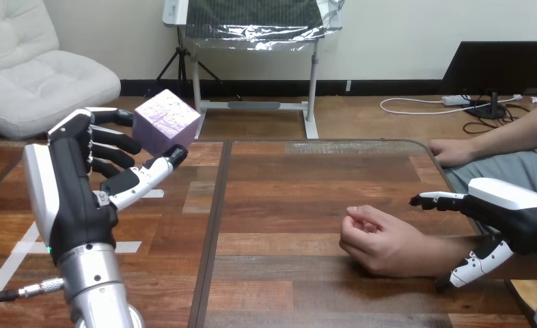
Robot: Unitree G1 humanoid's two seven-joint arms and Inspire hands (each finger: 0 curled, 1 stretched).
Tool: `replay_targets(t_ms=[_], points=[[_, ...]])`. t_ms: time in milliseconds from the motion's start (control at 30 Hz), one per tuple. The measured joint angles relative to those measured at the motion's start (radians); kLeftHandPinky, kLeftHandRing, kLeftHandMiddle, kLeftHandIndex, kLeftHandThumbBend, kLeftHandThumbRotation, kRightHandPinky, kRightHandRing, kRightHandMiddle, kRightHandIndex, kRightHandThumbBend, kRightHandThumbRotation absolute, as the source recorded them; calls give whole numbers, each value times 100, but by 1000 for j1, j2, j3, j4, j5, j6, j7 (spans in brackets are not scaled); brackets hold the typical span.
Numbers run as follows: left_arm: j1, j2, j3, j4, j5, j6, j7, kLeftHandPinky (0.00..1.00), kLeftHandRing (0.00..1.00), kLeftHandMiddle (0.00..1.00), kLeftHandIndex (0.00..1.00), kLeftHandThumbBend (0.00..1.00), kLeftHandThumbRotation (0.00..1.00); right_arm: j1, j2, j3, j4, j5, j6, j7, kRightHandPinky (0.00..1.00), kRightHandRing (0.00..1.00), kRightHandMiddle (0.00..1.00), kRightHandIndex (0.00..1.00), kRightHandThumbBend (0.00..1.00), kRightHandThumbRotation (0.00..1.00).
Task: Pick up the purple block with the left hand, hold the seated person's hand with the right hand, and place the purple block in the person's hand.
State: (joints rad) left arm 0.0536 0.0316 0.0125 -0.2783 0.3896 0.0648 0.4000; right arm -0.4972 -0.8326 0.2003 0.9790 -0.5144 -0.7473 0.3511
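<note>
I have the purple block (164, 121) up off the surface (286, 205), pinched in the left hand (81, 184). The fingers are curled against its far left face and the thumb presses its near lower corner, so it hangs tilted on one edge at the view's left. The person's hand (378, 240) rests on the surface right of centre, loosely curled with the fingers folded in, so I see no open palm to drop anything into. My right hand (518, 212) sits at the forearm just behind that wrist. Its fingers reach out fairly straight along the far side and its thumb is down on the near side, with the arm lying in the gap between them. I do not see it closed round the arm, so I count it as released. The person's other hand (451, 152) lies flat at the far right edge, well apart from all this. What matters for my next move is that the block is well to the left of the receiving hand and higher than it. The left arm has to carry it rightward and down. I judge the right hand should close on the wrist first, and the curled fingers need to open before I let go.
</note>
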Motion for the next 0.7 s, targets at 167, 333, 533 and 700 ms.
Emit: replay_targets(t_ms=[167, 333, 533, 700], points=[[0, 0, 5, 0, -3, -1, -4, 23, 32, 37, 42, 64, 0, 0, 0, 5, -14, -8, 14, 1, 94, 91, 91, 92, 100, 25], [0, 0, 7, 0, -3, -5, -4, 23, 32, 37, 41, 64, 0, 0, 0, 14, -25, -18, 28, 2, 94, 91, 91, 92, 100, 23], [0, -1, 7, 0, -3, -5, -5, 23, 32, 37, 41, 64, 0, -1, -1, 31, -51, -43, 64, 8, 91, 90, 90, 91, 100, 19], [0, -1, 7, 0, -2, -5, -5, 23, 32, 37, 41, 64, 0, -2, -1, 39, -70, -53, 96, 17, 88, 88, 90, 90, 100, 16]])
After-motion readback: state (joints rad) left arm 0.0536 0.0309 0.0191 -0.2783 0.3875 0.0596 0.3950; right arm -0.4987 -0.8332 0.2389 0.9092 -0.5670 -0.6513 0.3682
